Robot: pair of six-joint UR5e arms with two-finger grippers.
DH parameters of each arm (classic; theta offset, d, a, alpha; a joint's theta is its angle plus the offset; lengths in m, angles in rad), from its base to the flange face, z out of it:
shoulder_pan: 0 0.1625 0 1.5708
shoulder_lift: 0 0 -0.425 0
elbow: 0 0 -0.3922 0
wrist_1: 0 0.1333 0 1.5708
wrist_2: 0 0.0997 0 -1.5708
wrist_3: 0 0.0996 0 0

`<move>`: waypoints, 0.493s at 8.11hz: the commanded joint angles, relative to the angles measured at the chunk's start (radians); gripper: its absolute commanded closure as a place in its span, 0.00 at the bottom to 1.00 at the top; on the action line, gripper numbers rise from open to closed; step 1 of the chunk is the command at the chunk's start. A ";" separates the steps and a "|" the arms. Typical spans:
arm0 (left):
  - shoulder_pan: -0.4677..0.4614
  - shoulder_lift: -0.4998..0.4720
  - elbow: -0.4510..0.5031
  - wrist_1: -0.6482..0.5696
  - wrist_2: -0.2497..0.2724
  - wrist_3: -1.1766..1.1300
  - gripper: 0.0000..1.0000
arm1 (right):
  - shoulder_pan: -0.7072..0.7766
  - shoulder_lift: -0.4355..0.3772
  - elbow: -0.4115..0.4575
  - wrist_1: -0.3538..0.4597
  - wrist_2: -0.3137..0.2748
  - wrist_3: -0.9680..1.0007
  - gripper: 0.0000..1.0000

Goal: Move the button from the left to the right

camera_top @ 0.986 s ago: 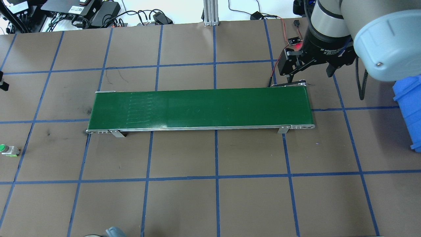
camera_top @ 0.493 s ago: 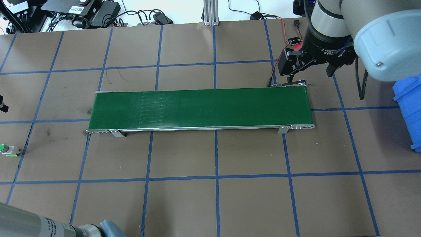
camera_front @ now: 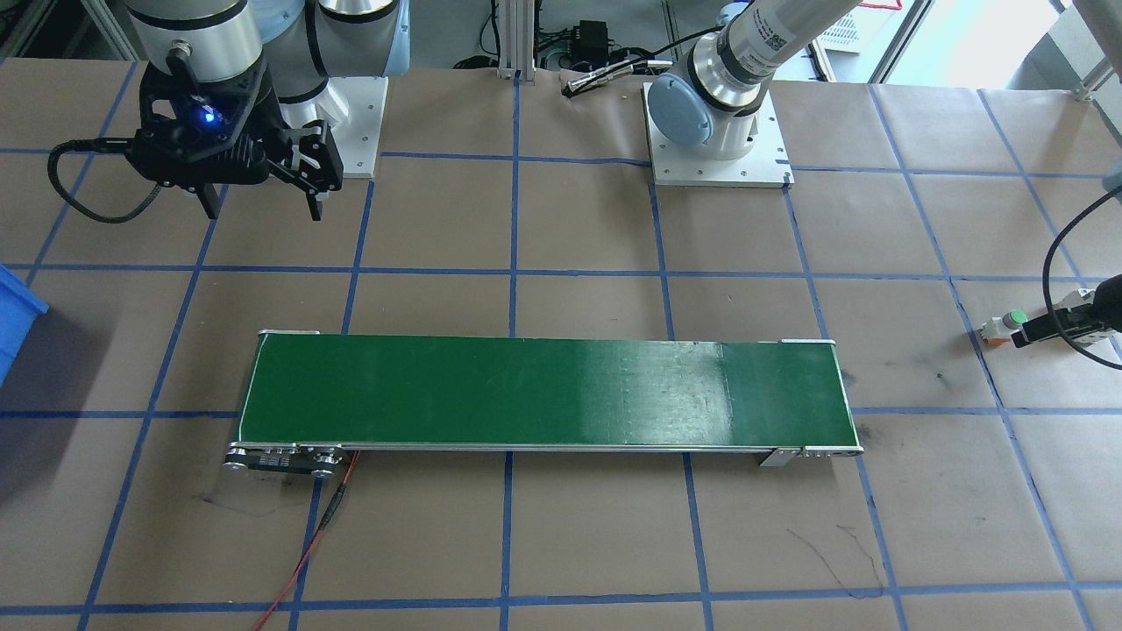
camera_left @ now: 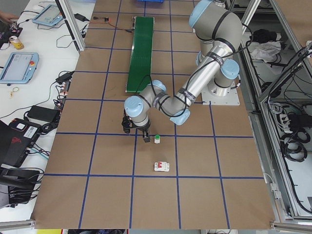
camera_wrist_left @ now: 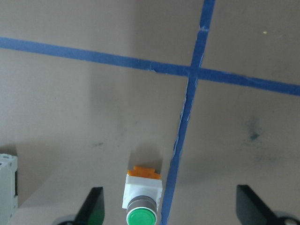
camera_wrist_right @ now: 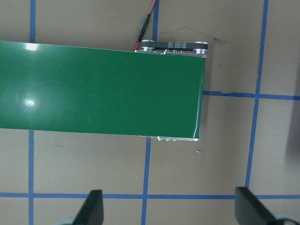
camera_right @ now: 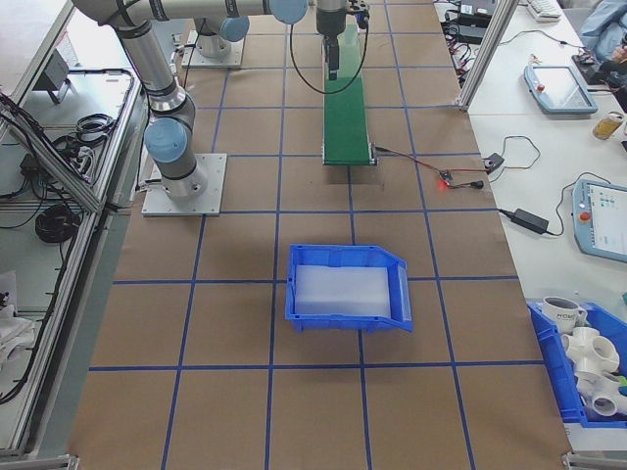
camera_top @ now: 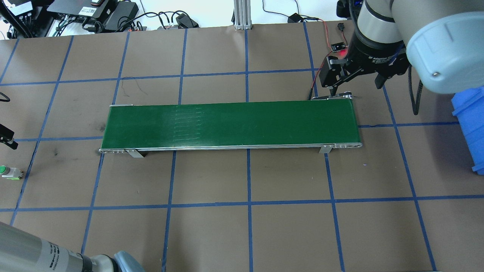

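**Left arm closes in on the button**

In the last second the left gripper (camera_wrist_left: 168,211) has swung in over the counter's (camera_top: 249,234) left end and hangs released above the button (camera_wrist_left: 142,206), which lies on the paper nearer its left finger (camera_wrist_left: 93,211); centring comes next. A white breaker (camera_left: 162,166) lies near, at the button's 6 o'clock in the left side view. The right gripper (camera_wrist_right: 168,211) waits released over the green conveyor's (camera_top: 230,124) 3 o'clock end. Nothing blocks the descent.
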 commanded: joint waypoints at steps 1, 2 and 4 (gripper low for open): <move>0.014 -0.038 -0.029 0.003 0.085 0.029 0.00 | 0.000 0.000 0.002 0.000 -0.002 -0.001 0.00; 0.014 -0.040 -0.031 0.003 0.088 0.037 0.00 | 0.000 0.000 0.002 0.000 -0.002 -0.001 0.00; 0.016 -0.041 -0.066 0.030 0.093 0.048 0.00 | 0.000 0.000 0.002 0.000 0.002 0.004 0.00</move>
